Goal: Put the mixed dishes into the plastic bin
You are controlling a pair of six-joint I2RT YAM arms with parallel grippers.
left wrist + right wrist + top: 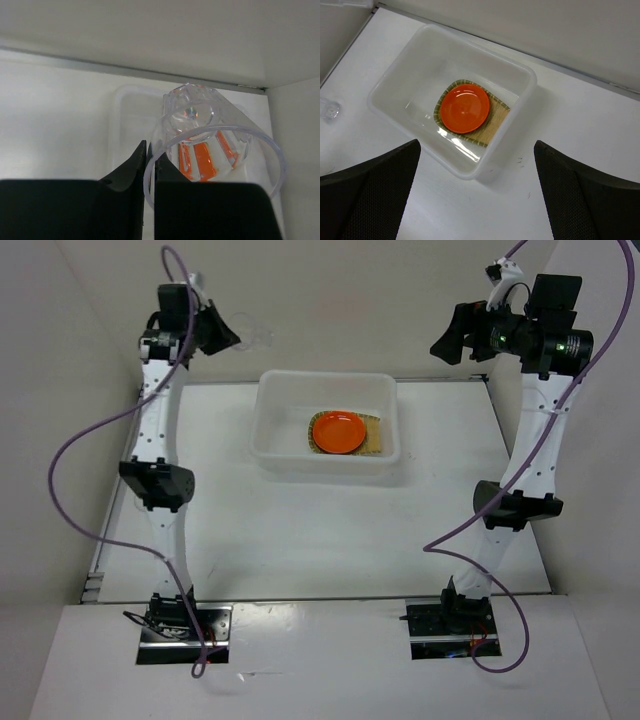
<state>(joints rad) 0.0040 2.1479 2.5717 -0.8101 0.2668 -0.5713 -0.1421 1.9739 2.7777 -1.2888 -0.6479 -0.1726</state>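
Now, working up from the bottom of the top view, your two arms rise along the left and right edges. At mid-frame sits the large translucent white rectangular plastic bin (pixel 325 375). Inside it, toward its right half, the tan woven bamboo tray (pixel 377 442) lies flat with the small round orange plate (pixel 338 431) resting on top. I can't see a black plate anywhere.

Farthest up, at upper left, your left gripper (pixel 150 155) has its fingers pinched on the rim of a small clear plastic cup (pixel 200 117). The cup is held aloft and tipped, and the bin shows through and beyond it. At upper right, your right gripper (pixel 448 340) hangs high with its fingers spread wide and nothing between them.

You look to be mid-carry with the cup. The next move probably calls for swinging it right and down in the frame over the bin's bare left floor. Lower it well inside before letting go, since the thin rim grip could slip.
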